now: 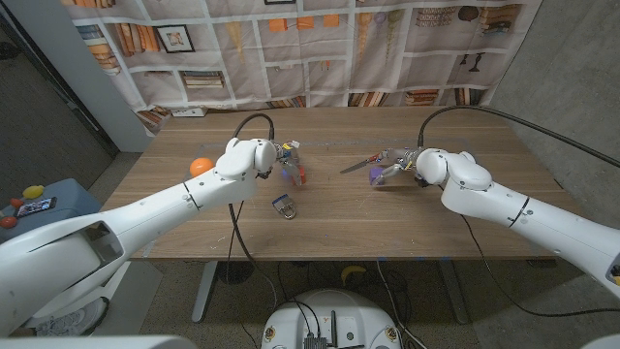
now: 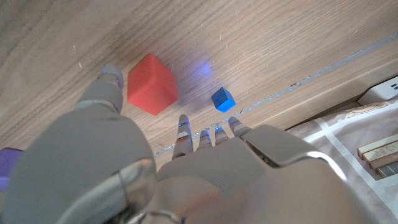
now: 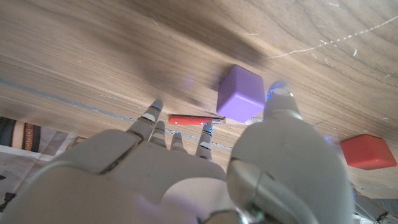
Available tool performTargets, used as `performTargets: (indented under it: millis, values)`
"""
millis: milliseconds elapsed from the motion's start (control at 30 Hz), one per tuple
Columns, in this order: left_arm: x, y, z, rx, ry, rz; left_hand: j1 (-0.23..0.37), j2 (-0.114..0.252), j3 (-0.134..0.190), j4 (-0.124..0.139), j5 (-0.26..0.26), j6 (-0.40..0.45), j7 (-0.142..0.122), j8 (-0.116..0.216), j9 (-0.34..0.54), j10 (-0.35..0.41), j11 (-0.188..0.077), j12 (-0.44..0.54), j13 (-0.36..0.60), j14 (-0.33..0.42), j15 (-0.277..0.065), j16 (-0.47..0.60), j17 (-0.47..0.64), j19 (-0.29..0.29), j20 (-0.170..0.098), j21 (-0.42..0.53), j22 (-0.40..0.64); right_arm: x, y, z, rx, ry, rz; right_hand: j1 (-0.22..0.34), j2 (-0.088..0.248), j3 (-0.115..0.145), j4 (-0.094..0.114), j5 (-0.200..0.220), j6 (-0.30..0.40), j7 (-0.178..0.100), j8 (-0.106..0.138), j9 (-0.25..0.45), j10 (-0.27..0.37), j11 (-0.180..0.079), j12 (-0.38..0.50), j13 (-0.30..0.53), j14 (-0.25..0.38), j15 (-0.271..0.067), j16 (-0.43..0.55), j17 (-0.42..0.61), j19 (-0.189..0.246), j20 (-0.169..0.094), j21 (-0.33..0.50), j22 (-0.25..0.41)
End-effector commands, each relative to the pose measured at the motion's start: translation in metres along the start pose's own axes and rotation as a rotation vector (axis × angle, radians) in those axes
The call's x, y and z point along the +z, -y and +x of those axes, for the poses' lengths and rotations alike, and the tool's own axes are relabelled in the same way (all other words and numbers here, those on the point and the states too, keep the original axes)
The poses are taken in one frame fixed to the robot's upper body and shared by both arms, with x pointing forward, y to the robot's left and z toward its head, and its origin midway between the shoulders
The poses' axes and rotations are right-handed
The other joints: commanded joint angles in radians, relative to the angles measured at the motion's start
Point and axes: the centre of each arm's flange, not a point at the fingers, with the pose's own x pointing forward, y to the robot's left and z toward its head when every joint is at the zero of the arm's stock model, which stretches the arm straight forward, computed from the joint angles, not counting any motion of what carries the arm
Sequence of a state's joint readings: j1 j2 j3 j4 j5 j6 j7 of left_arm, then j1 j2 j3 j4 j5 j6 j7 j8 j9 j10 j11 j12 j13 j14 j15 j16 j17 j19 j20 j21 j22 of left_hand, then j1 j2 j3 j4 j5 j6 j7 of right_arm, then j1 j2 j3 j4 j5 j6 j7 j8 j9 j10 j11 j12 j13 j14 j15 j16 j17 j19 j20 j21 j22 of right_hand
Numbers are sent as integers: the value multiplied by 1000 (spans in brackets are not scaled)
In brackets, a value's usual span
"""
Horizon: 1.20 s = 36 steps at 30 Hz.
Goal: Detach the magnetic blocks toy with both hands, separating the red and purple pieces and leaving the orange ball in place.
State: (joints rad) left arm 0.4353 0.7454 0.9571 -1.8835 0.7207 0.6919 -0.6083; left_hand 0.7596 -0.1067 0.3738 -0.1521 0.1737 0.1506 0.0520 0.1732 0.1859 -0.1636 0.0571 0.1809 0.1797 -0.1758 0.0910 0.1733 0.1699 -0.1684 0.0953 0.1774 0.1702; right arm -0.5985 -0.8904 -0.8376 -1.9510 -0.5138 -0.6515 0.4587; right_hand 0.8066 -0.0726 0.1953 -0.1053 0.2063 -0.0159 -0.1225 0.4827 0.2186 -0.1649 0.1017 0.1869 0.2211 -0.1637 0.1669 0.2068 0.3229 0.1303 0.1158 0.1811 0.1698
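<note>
The red cube (image 1: 300, 175) (image 2: 152, 84) lies on the wooden table just in front of my left hand (image 1: 274, 158). Its thumb (image 2: 110, 79) stands beside the cube and its fingers (image 2: 205, 134) are spread on the other side, with a small gap. The purple cube (image 1: 376, 173) (image 3: 241, 93) sits apart from the red one, by my right hand (image 1: 405, 163). That hand's thumb (image 3: 280, 102) is next to the cube and its fingers (image 3: 177, 134) are spread away from it. The orange ball (image 1: 201, 166) rests on the table to the left of my left arm.
A tiny blue cube (image 2: 222, 99) lies near the red cube. A slim red-handled tool (image 1: 358, 163) (image 3: 193, 119) lies between the hands, toward the far side. A small dark object (image 1: 285, 206) sits nearer the front edge. A bookshelf-print cloth hangs behind the table (image 1: 455, 223).
</note>
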Motion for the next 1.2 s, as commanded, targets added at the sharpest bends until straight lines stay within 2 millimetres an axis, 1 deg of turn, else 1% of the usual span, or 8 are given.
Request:
performTargets:
  millis: [33, 200, 400, 533, 767, 1000, 1100, 1200]
  values:
    - [-9, -6, -6, 4, 93, -117, -15, 4, -1, 5, 0, -24, 2, -5, -1, -24, 8, 2, 2, -120, 9, -1, 5, -111, 7, -2, 2, -22, 3, -8, -18, 64, 67, -27, 6, -6, 11, 10, -19, 1, -11, 1, -31, 7, 6, 2, -25, 7, -3, 5, -20, 6, -4, 2]
    - [-15, -5, -9, 12, 123, -171, -32, 13, -2, 12, 2, -59, 9, -7, -2, -39, 17, 2, 2, -134, 16, -1, 5, -116, 4, 2, 2, -31, 2, -12, -43, 121, 141, -47, 6, -11, 18, 13, -38, 12, -24, -1, -32, 5, 10, 2, -33, 7, -3, 7, -29, 7, -3, 3]
    - [-26, -3, -12, 41, 156, -287, -44, 20, -3, 16, 3, -74, 7, -5, -3, -38, 17, 6, 1, -136, 13, 2, 5, -111, -8, 6, 2, -37, 3, -15, -79, 158, 187, -73, 8, -18, 27, 14, -54, 23, -39, -6, -23, 1, 18, 2, -38, 2, -1, 8, -38, 6, -1, 3]
    - [-33, -1, -14, 72, 173, -355, -57, 25, -4, 19, 4, -77, 5, 0, -4, -27, 11, 13, 1, -128, 8, 7, 4, -94, -21, 13, 2, -39, 4, -16, -104, 179, 222, -86, 11, -20, 32, 14, -59, 24, -46, -8, -20, -3, 21, 2, -36, -5, 2, 9, -37, 1, 2, 3]
    - [-43, 3, -18, 126, 194, -449, -67, 32, -4, 22, 5, -79, 0, 2, -5, -18, 9, 16, 1, -119, 7, 10, 4, -84, -20, 16, 1, -42, 3, -18, -153, 213, 299, -113, 18, -26, 43, 12, -54, 23, -54, -13, -10, -13, 26, 1, -27, -17, 8, 11, -28, -12, 7, 2]
    - [-51, 9, -25, 208, 192, -500, -84, 55, 0, 24, 10, -58, -14, 14, -6, 12, -6, 26, -1, -86, 1, 17, 3, -53, -25, 22, 1, -44, -1, -20, -205, 248, 399, -155, 24, -36, 57, 9, -23, 21, -60, -22, 26, -31, 40, -1, -7, -46, 18, 10, -10, -36, 13, 1]
    - [-56, 12, -26, 237, 196, -524, -89, 65, 3, 25, 11, -54, -18, 14, -7, 21, -17, 28, -1, -76, -6, 18, 2, -43, -34, 24, 0, -45, -3, -20, -226, 262, 443, -163, 25, -38, 58, 8, -17, 20, -63, -24, 33, -38, 42, -3, -4, -55, 19, 9, -6, -45, 14, 0]
    - [-60, 14, -26, 264, 194, -543, -97, 74, 4, 25, 10, -58, -35, 12, -7, 25, -30, 27, -2, -65, -17, 18, 2, -34, -48, 23, 0, -44, -4, -19, -242, 273, 466, -173, 28, -41, 61, 6, -9, 15, -68, -27, 42, -47, 44, -6, -2, -72, 19, 7, 1, -55, 15, 0]
